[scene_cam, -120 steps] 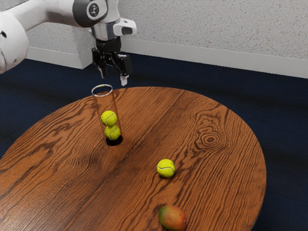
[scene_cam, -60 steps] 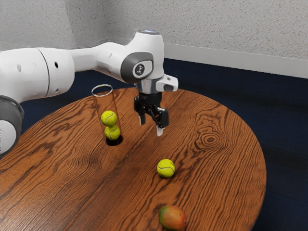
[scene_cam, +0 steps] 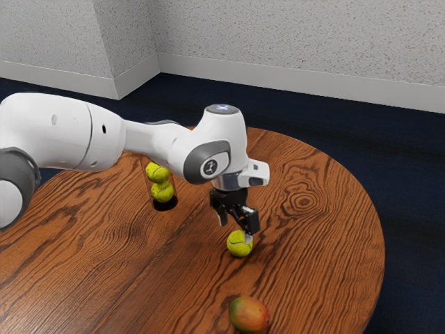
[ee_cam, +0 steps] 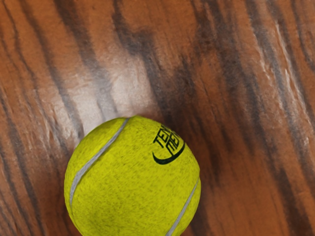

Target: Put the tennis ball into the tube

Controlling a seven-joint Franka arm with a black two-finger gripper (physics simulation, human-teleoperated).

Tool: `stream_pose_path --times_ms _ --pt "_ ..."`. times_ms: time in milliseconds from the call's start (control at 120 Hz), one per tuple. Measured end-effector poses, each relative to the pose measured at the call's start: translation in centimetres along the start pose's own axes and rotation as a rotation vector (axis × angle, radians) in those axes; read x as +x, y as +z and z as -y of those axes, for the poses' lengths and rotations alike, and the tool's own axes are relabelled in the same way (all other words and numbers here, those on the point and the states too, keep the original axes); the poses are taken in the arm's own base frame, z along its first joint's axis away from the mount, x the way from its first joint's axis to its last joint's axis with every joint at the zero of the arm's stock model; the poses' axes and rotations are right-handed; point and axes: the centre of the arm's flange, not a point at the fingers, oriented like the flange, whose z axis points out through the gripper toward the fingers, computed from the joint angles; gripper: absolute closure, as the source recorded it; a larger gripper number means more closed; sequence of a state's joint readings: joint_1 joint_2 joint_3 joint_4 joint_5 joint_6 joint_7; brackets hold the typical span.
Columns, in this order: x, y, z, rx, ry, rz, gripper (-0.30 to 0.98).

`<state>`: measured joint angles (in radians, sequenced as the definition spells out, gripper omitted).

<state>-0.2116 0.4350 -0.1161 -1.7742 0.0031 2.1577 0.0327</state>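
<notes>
Ball [scene_cam: 238, 245] on the tabletop [scene_cam: 313, 250] in the exterior view, outside the tube [scene_cam: 165, 205], the claw [scene_cam: 235, 228] just above it with fingers spread apart. The tube stands upright, two other balls [scene_cam: 159, 181] stacked inside, its top behind the arm [scene_cam: 156, 141]. A mango [scene_cam: 249, 314] lies near the ball. In the wrist view, the ball shows pale seams and dark lettering.

The arm [scene_cam: 62, 132] bends downward, its black gripper [scene_cam: 236, 230] hanging low with fingers [scene_cam: 249, 237] parted.
</notes>
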Motion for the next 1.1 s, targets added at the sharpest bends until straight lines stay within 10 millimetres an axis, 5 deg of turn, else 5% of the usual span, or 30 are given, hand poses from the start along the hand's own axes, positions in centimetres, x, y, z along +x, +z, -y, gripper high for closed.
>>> stream_pose_path --times_ms 133,817,1100 --pt "0.6 2.2 0.1 -0.002 -0.005 -0.014 0.00" --pt "2.4 6.9 1.9 0.013 0.015 -0.013 0.00" --pt "2.3 5.5 1.3 0.014 0.031 -0.035 0.00"
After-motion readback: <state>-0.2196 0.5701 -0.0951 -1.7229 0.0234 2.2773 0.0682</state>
